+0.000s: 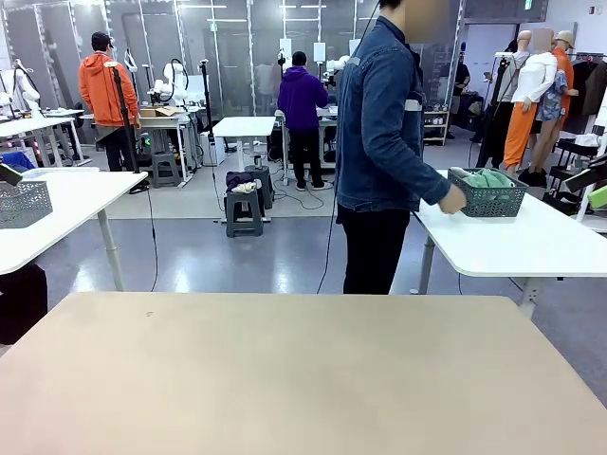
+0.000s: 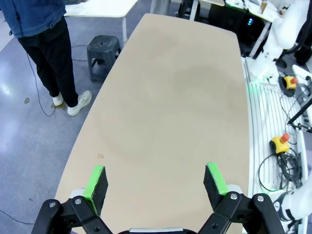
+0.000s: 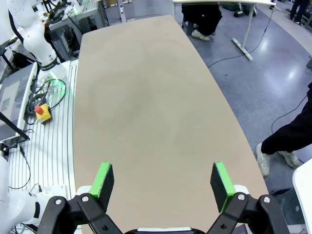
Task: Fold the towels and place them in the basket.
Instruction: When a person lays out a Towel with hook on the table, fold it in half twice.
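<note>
From the front, at about 9 o'clock, a spare grey basket (image 1: 23, 204) sits on a white side table (image 1: 66, 213) and plays no part here. The beige tabletop (image 1: 303, 379) in front of the robot fills the lower half, from 7 round to 5 o'clock.

At 12 o'clock a person (image 1: 379, 142) in a denim jacket stands at its far edge, turned toward 3 o'clock. The person's hand (image 1: 454, 199) rests against the near end of the basket (image 1: 493, 204). That basket stands on another white tabletop (image 1: 541, 246), well apart from the robot's. Greenish towels (image 1: 487, 178) are heaped inside it; whether the blue one is among them is too small to tell.

By my judgement folding has not begun, and the step in hand is receiving the cloth. It goes best if both arms wait clear of the middle until a towel lies flat. Each tool should then take one corner of the same edge, pinching low so that only one layer is caught. The two should carry that edge over together so the fold lands square.

In its wrist view the left tool (image 2: 156, 181) hangs above the bare beige surface, jaws spread wide, holding and touching nothing. The right tool (image 3: 163, 179) is the same: green pads (image 3: 103, 178) far apart, nothing between them, off the surface.
</note>
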`<state>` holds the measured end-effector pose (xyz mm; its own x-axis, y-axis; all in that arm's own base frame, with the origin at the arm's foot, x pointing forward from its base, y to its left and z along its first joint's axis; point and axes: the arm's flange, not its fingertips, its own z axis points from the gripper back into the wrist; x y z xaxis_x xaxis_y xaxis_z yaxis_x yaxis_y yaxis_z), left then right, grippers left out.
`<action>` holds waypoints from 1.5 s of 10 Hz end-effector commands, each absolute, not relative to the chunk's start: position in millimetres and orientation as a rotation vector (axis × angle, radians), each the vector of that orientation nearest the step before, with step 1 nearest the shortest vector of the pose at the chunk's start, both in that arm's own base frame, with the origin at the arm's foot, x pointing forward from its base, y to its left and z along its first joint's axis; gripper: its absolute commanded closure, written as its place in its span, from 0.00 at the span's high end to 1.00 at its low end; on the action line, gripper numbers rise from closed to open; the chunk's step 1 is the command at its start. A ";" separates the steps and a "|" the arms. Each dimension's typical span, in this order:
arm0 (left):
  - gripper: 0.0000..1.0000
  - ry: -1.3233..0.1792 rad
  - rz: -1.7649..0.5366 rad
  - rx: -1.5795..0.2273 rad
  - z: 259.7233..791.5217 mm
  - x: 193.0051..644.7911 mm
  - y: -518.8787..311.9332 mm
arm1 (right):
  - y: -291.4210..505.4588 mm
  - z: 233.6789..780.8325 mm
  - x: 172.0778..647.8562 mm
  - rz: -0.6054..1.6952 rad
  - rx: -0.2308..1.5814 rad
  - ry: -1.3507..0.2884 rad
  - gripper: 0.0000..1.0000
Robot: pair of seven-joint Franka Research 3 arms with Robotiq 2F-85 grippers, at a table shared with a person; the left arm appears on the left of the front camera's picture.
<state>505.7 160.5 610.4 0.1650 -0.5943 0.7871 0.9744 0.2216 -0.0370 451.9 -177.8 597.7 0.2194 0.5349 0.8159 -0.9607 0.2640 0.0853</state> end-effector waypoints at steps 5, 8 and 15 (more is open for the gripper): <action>1.00 -0.803 -1.250 -0.642 619.4 508.5 170.9 | -178.5 609.0 457.0 1.189 0.678 -0.878 1.00; 1.00 -0.834 -1.259 -0.648 620.7 511.5 174.8 | -179.7 613.1 458.0 1.211 0.674 -0.886 1.00; 1.00 -0.827 -1.236 -0.631 616.9 510.2 171.8 | -176.5 612.9 455.9 1.205 0.673 -0.870 1.00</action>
